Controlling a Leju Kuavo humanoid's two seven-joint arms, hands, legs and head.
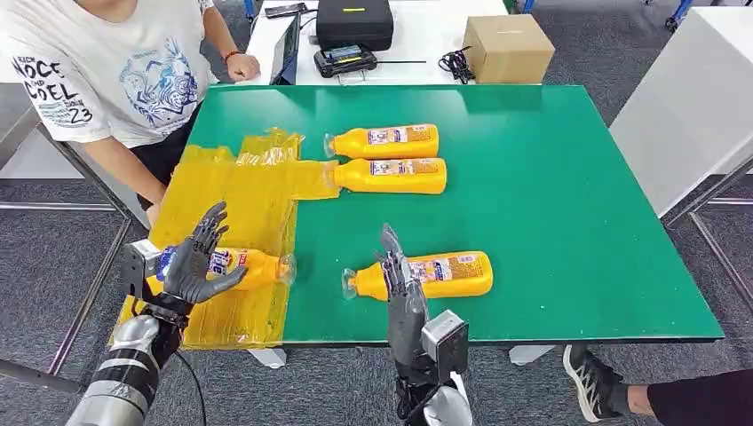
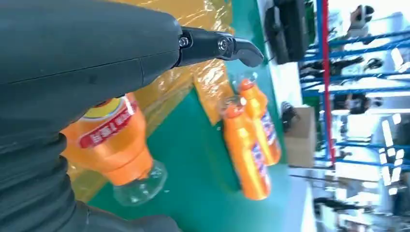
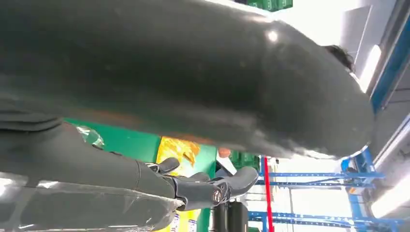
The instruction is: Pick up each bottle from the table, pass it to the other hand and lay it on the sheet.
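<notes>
Open room: bare green tabletop [image 1: 577, 204] on the right side.
Obstacles: two bottles [image 1: 391, 160] lying side by side mid-table; person [image 1: 115, 80] beside the yellow sheet [image 1: 249, 191].

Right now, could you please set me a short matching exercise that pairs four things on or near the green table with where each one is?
Things:
1. Orange plastic bottle by the left hand
2. Orange plastic bottle by the right hand
3. Brown cardboard box
4. Crinkled yellow plastic sheet

Places:
A. on the white table beyond
B. on the bare green table, near edge
C. lying on the sheet
D. spread over the green table's left part

Pairs: 1-C, 2-B, 3-A, 4-D
</notes>
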